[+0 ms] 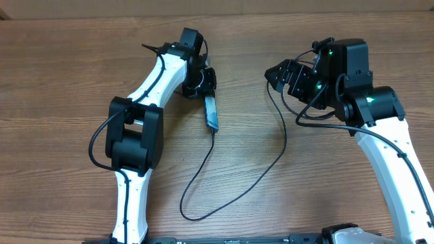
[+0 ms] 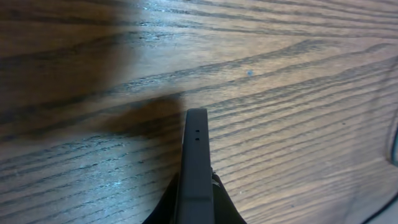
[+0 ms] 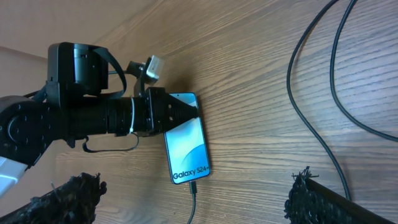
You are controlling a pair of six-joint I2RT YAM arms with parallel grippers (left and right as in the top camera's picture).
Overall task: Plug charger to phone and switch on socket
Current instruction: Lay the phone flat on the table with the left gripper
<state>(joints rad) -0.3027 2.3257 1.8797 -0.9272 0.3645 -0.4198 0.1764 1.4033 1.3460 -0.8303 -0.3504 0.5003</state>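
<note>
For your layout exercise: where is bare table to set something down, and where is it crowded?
Bare: wood left of the left arm; wood between cable and right arm. Crowded: around the phone and cable loop.

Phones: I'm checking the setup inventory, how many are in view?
1. The phone is gripped by the left tool, left of the table's centre. No other shows, though one could be hidden.
</note>
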